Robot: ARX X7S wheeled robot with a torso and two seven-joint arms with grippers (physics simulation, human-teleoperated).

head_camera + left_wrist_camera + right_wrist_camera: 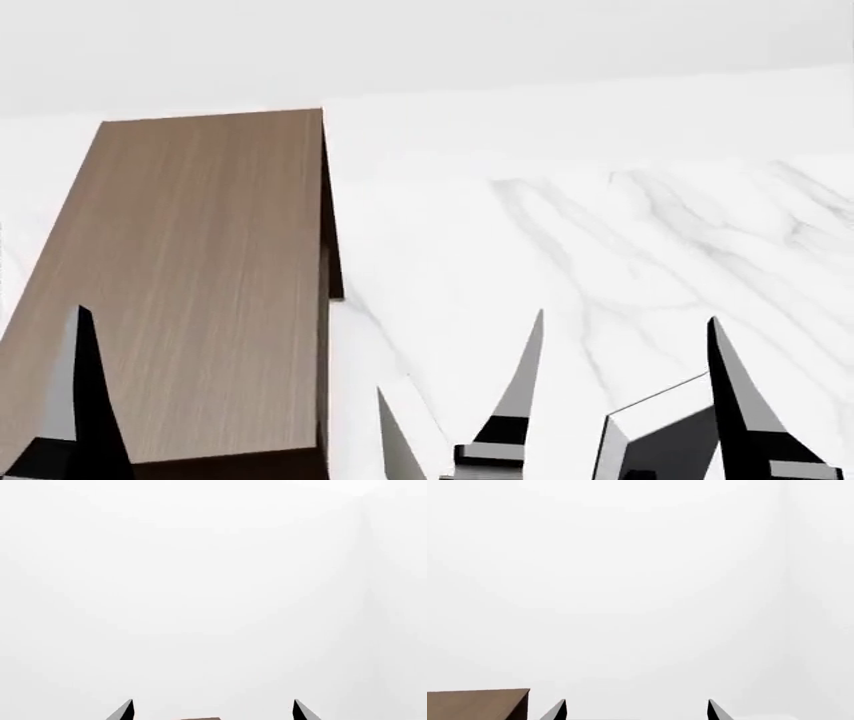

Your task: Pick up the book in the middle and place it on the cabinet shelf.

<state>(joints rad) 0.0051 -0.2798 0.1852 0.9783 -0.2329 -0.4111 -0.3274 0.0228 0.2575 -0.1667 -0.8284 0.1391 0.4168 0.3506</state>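
The cabinet shelf is the light brown wood-grain top of a tall cabinet at the left of the head view. My left gripper is open, its fingers spread wide over the shelf's near end. A sliver of brown shows between its fingertips in the left wrist view, where the gripper holds nothing. My right gripper is open, to the right of the cabinet. A dark charcoal slab with pale edges, which looks like the book, shows low between its fingers. I cannot tell if it touches them.
A white marble surface stretches to the right of the cabinet and beyond it. A plain white wall fills both wrist views. The cabinet's corner shows beside the open right gripper. An off-white book shows between the cabinet and my right gripper.
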